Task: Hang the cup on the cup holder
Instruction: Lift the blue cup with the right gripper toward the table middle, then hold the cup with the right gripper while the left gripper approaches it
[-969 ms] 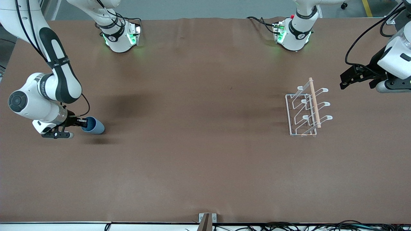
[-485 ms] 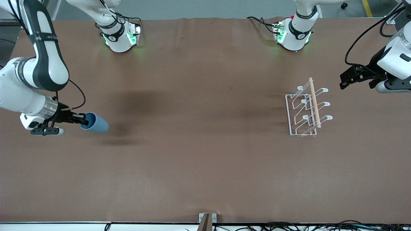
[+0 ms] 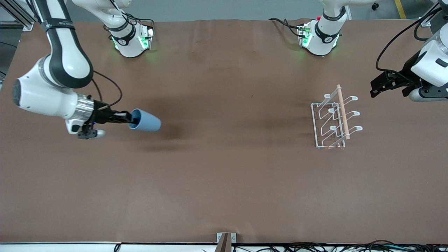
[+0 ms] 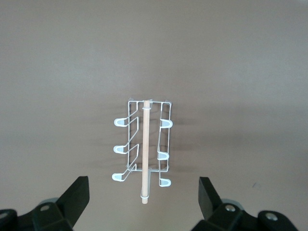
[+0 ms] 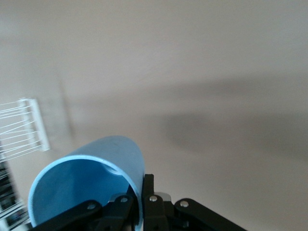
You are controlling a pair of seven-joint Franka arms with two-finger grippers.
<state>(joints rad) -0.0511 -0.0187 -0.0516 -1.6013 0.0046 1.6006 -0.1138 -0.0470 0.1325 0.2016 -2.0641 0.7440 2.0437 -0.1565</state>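
My right gripper [image 3: 131,120] is shut on the rim of the light-blue cup [image 3: 145,122], one finger inside the mouth and one outside. The cup [image 5: 91,178] hangs on its side above the table toward the right arm's end, its base pointing toward the cup holder. The white wire cup holder [image 3: 335,117] with its wooden rod stands on the table toward the left arm's end. My left gripper [image 3: 375,90] waits open in the air beside the cup holder [image 4: 143,149], which lies ahead of its spread fingers [image 4: 77,197].
The two arm bases [image 3: 131,40] [image 3: 319,38] stand along the table edge farthest from the front camera. A small metal bracket [image 3: 226,241] sits at the nearest edge. Brown table surface stretches between the cup and the cup holder.
My right arm has lifted the cup and carried it toward the middle of the table, toward the cup holder. The left arm has not moved.
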